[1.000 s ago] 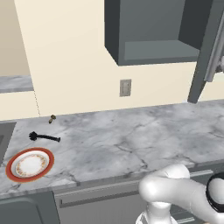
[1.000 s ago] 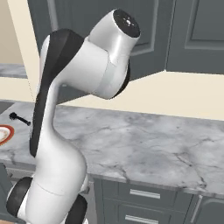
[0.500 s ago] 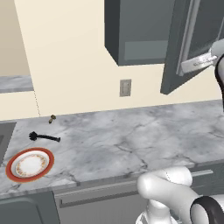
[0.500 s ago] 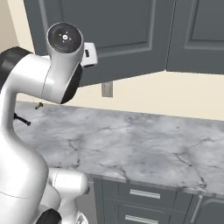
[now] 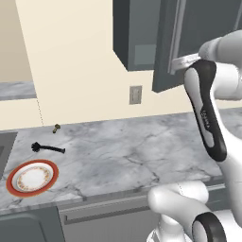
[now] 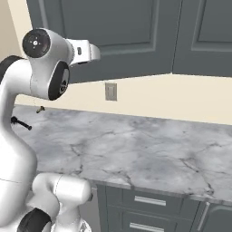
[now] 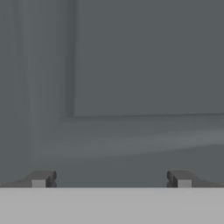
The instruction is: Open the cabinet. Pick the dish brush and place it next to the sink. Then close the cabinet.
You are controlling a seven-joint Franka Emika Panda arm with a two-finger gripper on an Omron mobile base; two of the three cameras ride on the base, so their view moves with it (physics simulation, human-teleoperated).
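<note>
Up at the cabinet (image 5: 137, 33), pressing the gripper (image 7: 111, 179) flat against the door (image 5: 198, 42) panel. Jaws wide, nothing between the tips, just grey recessed panel close ahead in hand view.

Changed in the last second: door swung a long way round. Stood well open and edge-on at the right a second ago, half swung half a second ago, now covers most of the opening. Arm swept across with it, wrist now high by the door's lower edge. Not flush yet, judging from left base view: open interior visible left of the door's edge. Cameras unmoved, same counter (image 5: 142, 151) framing throughout.

Near the counter's left edge, brush (image 5: 47, 148) lying flat, head toward the sink (image 5: 4, 146), handle pointing right. Sits just beside the sink's sliver, just behind the plate (image 5: 54, 171), apart from it. Hasn't shifted across the three moments. Small brown knob (image 5: 56, 127) behind it by the wall, also unmoved.

Meaning for the task: open and pick-and-place look done, brush already next to sink. Closing step in hand and most of the way through. Needs a last push along the same arc until flush, then backing off. Risk: tips sliding off the smooth panel, or leaving the door ajar.
</note>
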